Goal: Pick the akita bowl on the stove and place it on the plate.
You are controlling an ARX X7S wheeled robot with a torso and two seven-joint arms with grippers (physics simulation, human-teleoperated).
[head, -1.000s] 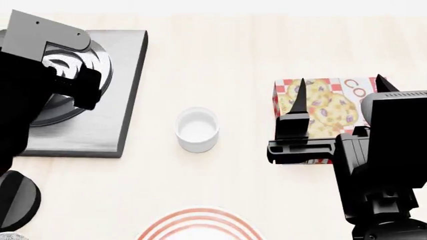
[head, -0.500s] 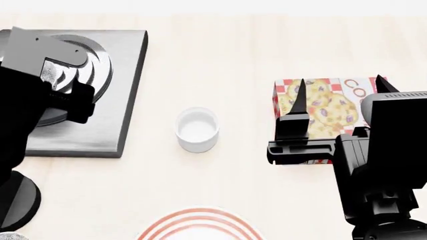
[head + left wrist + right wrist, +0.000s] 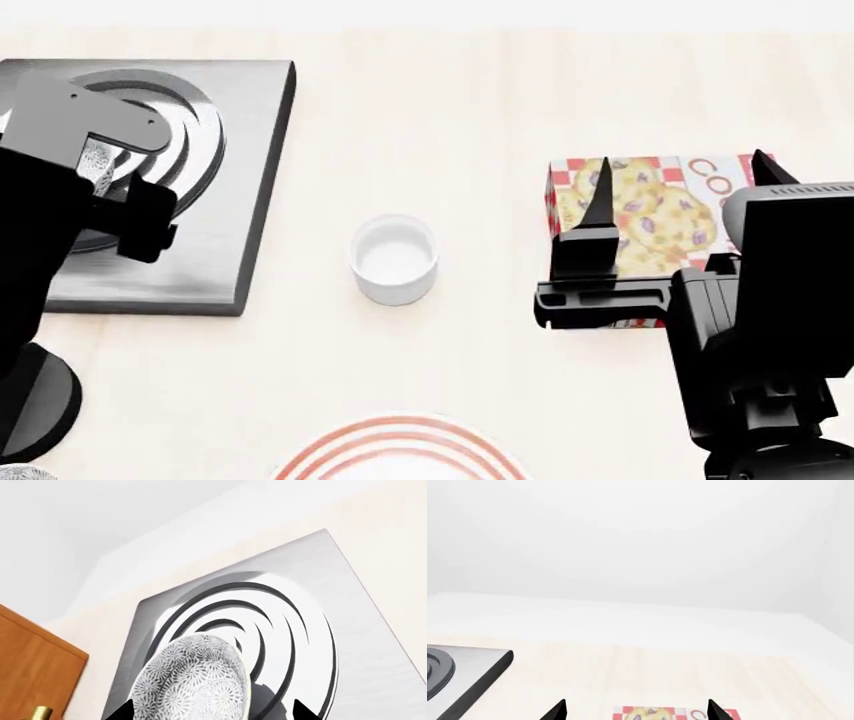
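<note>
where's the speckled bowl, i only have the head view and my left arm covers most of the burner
Observer: The left wrist view shows the small round white bowl with the grey-black speckled pattern over the rings of the flat silver-grey metal stove. It is tilted up on its edge, not lying flat.
Operator: are the left jaws on it
Observer: They look open. The bowl lies between the two tips, one tip right at its rim, with a clear gap to the other.
Operator: anything past the stove i should know about
Observer: Yes, a brown wooden panel with a small brass knob stands off one side of the stove.
</note>
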